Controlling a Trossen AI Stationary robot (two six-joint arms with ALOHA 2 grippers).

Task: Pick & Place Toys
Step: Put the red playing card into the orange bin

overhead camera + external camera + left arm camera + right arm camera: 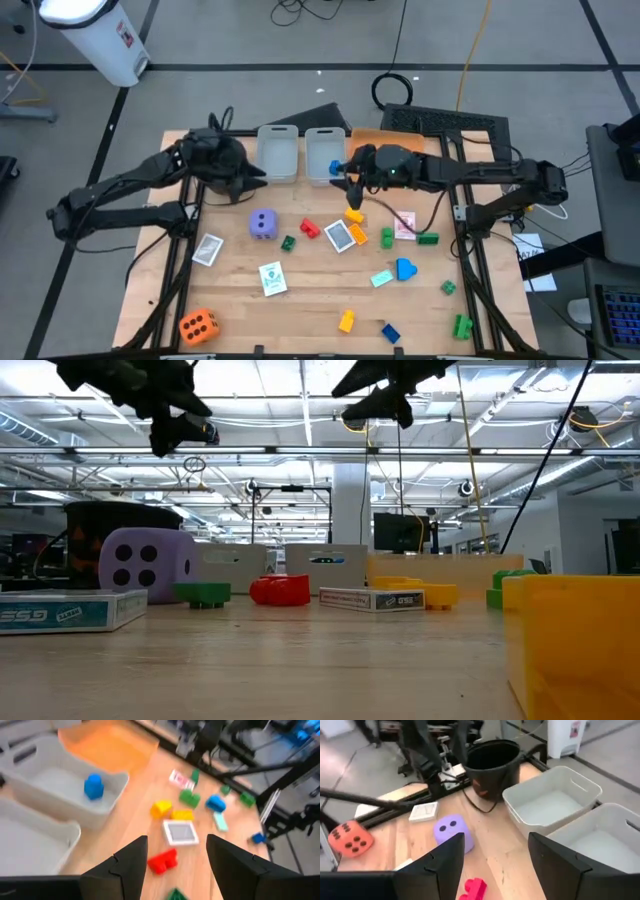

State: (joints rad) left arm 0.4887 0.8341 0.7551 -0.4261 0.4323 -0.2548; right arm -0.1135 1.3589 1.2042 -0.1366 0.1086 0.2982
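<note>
On the wooden desk (240,270) the toys lie scattered across the middle and near side. A purple die (263,224) with dark dots sits left of centre, and an orange die (198,326) with dark dots stands at the near left corner. A red brick (309,229) and a small green brick (288,242) lie just right of the purple die, beside a tilted picture card (341,236). Two more cards (208,249) lie on the left half, one white (272,278) with a green mark. A yellow brick (354,215) sits below the right gripper (352,183), and further yellow, green and blue bricks trail toward the near right corner, among them a rounded blue piece (405,269). One blue brick (93,786) already rests inside the right-hand grey bin (324,153) at the far edge; the other bin (277,152) stands just to its left. The left gripper (238,186) hovers above the desk before the bins, its fingers (129,865) spread apart and empty. The right gripper hangs near the bin with the blue brick, fingers (445,865) likewise parted and holding nothing.
</note>
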